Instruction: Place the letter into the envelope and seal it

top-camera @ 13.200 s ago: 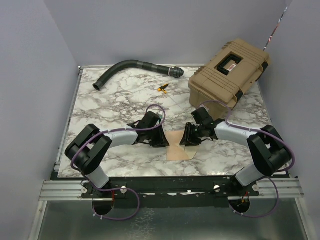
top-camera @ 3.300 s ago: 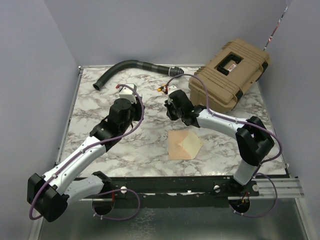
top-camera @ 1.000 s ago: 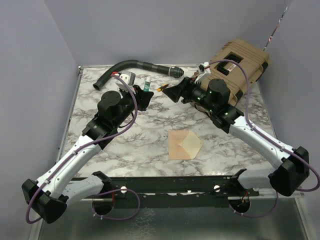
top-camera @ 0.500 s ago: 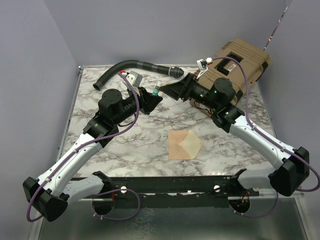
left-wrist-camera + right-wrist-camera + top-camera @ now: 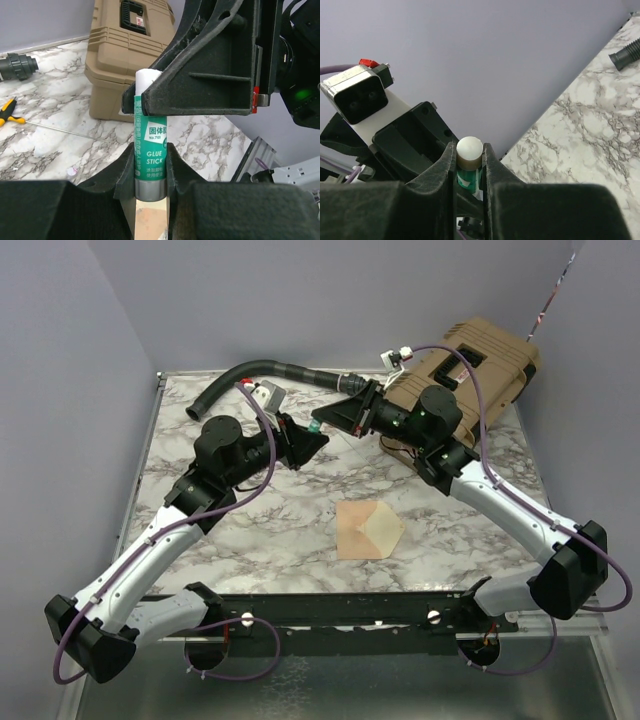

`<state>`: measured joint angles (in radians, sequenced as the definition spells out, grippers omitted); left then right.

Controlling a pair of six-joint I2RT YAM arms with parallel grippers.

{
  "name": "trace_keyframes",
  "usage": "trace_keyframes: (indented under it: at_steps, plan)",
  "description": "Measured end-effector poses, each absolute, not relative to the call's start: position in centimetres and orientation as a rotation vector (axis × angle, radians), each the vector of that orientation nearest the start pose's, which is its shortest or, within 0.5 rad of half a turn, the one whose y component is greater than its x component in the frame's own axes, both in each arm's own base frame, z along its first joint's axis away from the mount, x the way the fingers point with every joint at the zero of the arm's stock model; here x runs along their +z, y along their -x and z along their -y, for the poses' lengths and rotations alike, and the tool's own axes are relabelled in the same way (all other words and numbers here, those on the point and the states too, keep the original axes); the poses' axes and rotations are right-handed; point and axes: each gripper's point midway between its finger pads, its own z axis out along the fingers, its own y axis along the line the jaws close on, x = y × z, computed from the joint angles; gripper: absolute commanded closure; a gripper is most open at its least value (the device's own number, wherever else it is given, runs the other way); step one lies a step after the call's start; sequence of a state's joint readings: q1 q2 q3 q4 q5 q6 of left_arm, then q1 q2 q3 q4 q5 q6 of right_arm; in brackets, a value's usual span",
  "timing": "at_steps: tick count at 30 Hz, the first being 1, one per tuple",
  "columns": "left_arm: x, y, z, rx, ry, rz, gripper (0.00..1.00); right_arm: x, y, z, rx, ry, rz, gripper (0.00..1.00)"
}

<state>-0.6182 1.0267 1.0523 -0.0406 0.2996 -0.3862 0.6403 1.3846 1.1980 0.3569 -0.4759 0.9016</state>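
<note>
The glue stick (image 5: 150, 150) sits with its base in the left gripper (image 5: 312, 440) and its cap in the right gripper (image 5: 340, 415), the case (image 5: 470, 370) just behind the right gripper, the hose (image 5: 250, 375) behind the left gripper, and the envelope (image 5: 350, 530) on the table (image 5: 250, 520) below both, nearer the bases.

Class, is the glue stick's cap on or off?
On: the white cap sits atop the glue stick, pinched by the right tool.
</note>
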Motion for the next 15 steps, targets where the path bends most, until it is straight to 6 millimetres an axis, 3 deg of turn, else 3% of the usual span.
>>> trace_keyframes:
  at_steps: [2, 4, 10, 15]
  plan:
    - [36.6, -25.7, 26.5, -1.011, -0.436, -1.62, 0.3, 40.1, -28.6, -35.0, 1.565, 0.253, -1.6, 1.0]
    - [37.1, -25.6, 26.5, -1.02, -0.432, -1.615, 0.19, 40.0, -28.7, -34.8, 1.546, 0.274, -1.596, 1.0]
    - [41.5, -24.9, 27.0, -1.091, -0.465, -1.568, 0.16, 38.9, -30.6, -32.2, 1.46, 0.334, -1.623, 1.0]
    - [41.8, -24.6, 27.6, -1.173, -0.52, -1.591, 0.24, 38.8, -30.8, -30.6, 1.459, 0.408, -1.629, 1.0]
